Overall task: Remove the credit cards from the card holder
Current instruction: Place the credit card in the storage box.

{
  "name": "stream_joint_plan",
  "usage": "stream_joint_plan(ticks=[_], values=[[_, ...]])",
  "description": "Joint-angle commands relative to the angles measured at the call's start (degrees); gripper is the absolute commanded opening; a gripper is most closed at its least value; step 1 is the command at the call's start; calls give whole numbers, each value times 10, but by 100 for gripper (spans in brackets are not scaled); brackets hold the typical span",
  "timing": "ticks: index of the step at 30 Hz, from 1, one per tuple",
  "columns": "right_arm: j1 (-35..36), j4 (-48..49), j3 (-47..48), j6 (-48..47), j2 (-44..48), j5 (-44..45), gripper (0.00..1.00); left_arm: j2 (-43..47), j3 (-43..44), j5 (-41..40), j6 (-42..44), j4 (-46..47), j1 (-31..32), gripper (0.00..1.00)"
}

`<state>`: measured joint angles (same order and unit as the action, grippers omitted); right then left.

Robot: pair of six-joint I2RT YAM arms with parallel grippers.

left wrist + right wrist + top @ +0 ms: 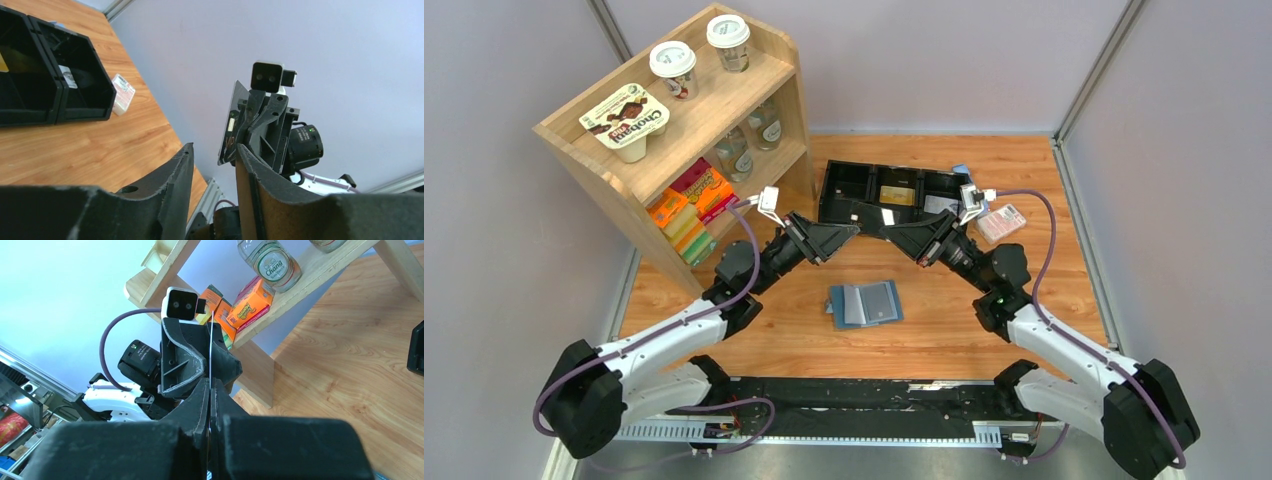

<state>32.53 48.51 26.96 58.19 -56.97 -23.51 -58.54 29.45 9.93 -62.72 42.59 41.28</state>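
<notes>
The teal-blue card holder point(864, 303) lies open and flat on the wooden table, with both arms raised above and behind it. My right gripper point(210, 382) is shut on a thin black credit card point(211, 345), seen edge-on in the right wrist view. From the left wrist view the same card point(231, 122) faces me, tilted, with pale lettering near its lower end. My left gripper point(214, 147) points at the card with a clear gap between its fingers and nothing in it. The card's lower corner sits just beyond its right fingertip. In the top view the two grippers meet tip to tip, left point(854, 231) and right point(887, 232).
A long black three-compartment tray point(849, 190) stands behind the grippers, a gold card point(896, 195) in its middle section. A pink-white packet point(1001, 222) lies to its right. A wooden shelf point(724, 90) with cups, bottles and boxes fills the back left.
</notes>
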Motion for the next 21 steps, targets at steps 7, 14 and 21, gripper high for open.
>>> stream_joint_plan(ticks=[7, 14, 21], values=[[-2, 46, -4, 11, -24, -7, 0, -25, -9, -18, -35, 76, 5, 19], [-22, 1, -20, -11, -12, -6, 31, -51, -26, -59, -54, 108, 5, 0], [-61, -254, -18, -169, 91, 46, 83, -85, 1, -98, 25, 30, -10, 0]])
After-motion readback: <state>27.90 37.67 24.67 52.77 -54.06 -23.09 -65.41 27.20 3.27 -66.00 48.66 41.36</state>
